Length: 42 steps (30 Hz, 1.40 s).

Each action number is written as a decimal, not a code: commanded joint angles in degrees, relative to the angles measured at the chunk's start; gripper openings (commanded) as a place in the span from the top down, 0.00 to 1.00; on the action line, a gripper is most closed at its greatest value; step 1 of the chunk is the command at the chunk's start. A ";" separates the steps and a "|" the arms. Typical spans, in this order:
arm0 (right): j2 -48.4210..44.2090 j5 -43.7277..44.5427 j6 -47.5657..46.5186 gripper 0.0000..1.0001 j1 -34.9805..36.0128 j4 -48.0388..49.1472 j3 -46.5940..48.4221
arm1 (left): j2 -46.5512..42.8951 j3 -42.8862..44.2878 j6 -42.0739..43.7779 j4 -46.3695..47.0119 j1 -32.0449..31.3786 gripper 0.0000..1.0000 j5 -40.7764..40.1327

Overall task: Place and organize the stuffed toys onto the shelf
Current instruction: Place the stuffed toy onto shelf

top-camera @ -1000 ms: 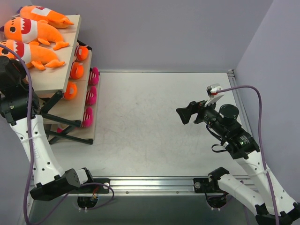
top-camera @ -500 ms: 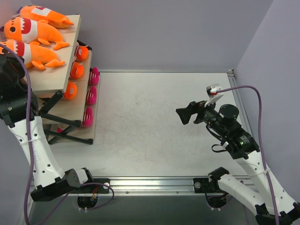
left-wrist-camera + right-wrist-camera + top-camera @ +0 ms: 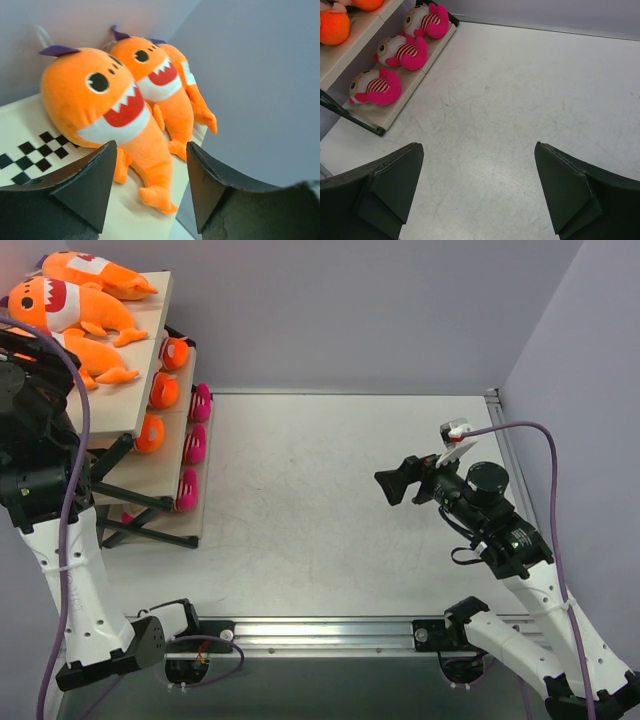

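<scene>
Facing three orange plush sharks (image 3: 80, 310) on the cream-board, black-framed shelf (image 3: 110, 408).
Overhead: sharks lie on the top tier, left arm (image 3: 70, 570) nearest. Left wrist: left claw (image 3: 150, 150) parted, empty, nearest shark just ahead, tail toward it. Right wrist: right claw (image 3: 479, 146) wide, empty, well apart.

Plush orange sharks (image 3: 125, 115), matt cream shelf boards (image 3: 110, 405), scuffed matt table (image 3: 340, 500)

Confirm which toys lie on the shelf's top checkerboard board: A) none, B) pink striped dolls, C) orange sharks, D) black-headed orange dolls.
C: the left wrist view shows orange sharks lying side by side on the checkered top board.
</scene>
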 commanded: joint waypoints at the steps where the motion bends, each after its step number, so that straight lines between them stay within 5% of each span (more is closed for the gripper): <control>1: 1.07 -0.38 0.07 0.00 0.38 3.47 0.68 | 0.28 3.87 11.83 0.17 -4.70 0.34 2.91; 14: 4.86 1.19 2.79 0.00 0.38 3.82 2.62 | 7.38 8.27 26.69 -2.74 -22.81 0.33 0.10; 42: 9.43 3.22 4.11 0.01 0.38 1.80 5.78 | 17.51 10.47 29.07 -5.19 -21.33 0.21 -0.77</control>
